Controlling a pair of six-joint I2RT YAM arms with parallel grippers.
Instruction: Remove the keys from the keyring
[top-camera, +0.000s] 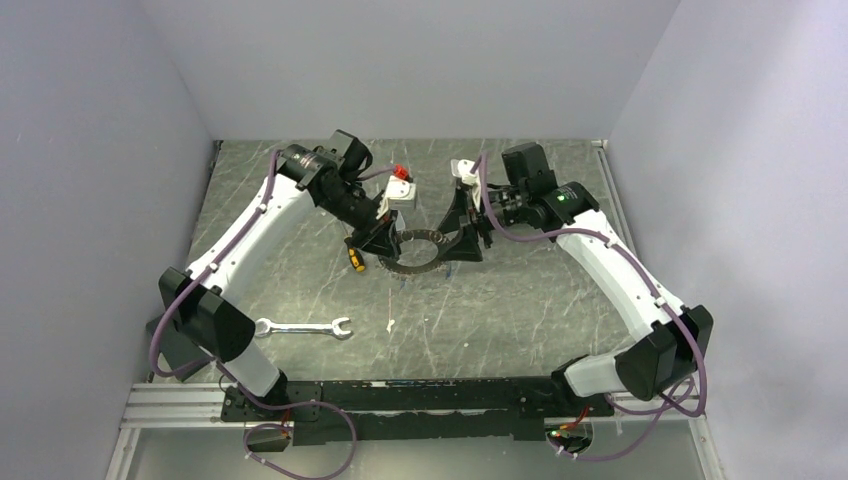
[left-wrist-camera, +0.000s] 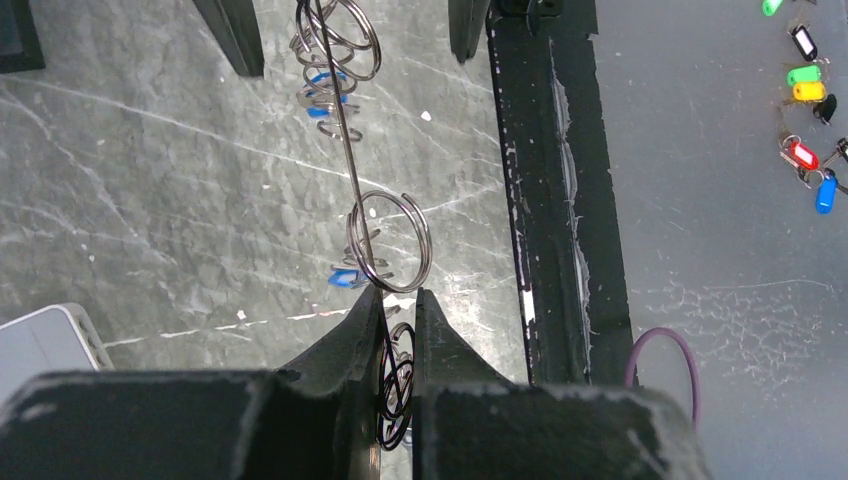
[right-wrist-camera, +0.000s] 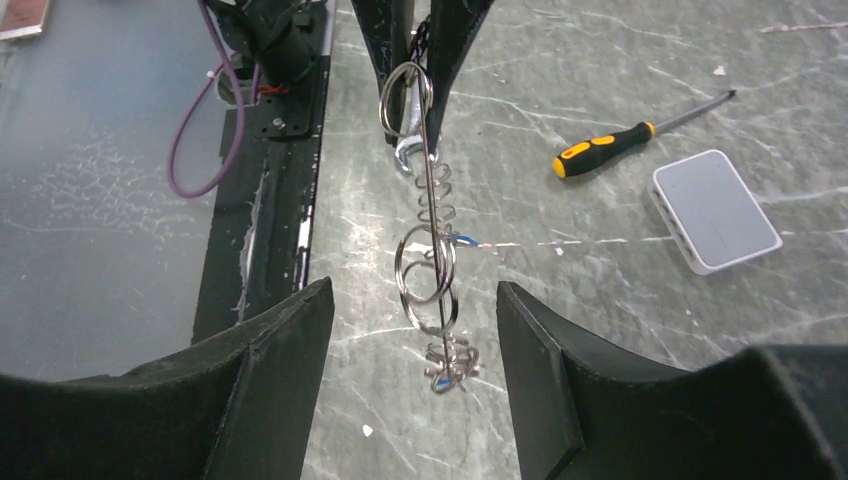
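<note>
Left gripper (left-wrist-camera: 398, 318): black tapered fingers pressed together on the thin wire of the keyring (left-wrist-camera: 354, 165), pinching it at the ring's 9 o'clock side in the overhead view.
Right gripper (right-wrist-camera: 412, 295): broad black fingers spread wide, one on either side of the ring at its 3 o'clock side; neither touches the wire.
Keyring: large, thin grey metal hoop hanging between the two grippers near the middle of the table; both wrist views see it edge-on, as a straight line.
Small rings (left-wrist-camera: 390, 240): shiny coiled steel loops threaded along the hoop, some of them bunched.
Keys (left-wrist-camera: 345, 278): tiny, with bright blue plastic heads, hung on the small rings along the hoop; the blades are too small to make out.
Left arm (top-camera: 245, 225): white links and black joints, rising from 7 o'clock, with the wrist angled down toward the centre.
Right arm (top-camera: 610, 255): same build, rising from 5 o'clock, with the wrist angled in toward the hoop.
Table (top-camera: 500, 310): dark grey-green, marbled, with pale scratches.
Screwdriver (right-wrist-camera: 610, 145): yellow-and-black handle and slim steel shaft, lying flat at the ring's 8 o'clock, just beside the left gripper.
Wrench (top-camera: 303, 327): silver and flat, open at one end and a closed ring at the other, at the ring's 7 o'clock, well apart from it.
White box (right-wrist-camera: 715, 210): smooth, rectangular, with rounded corners, at the ring's 11 o'clock.
</note>
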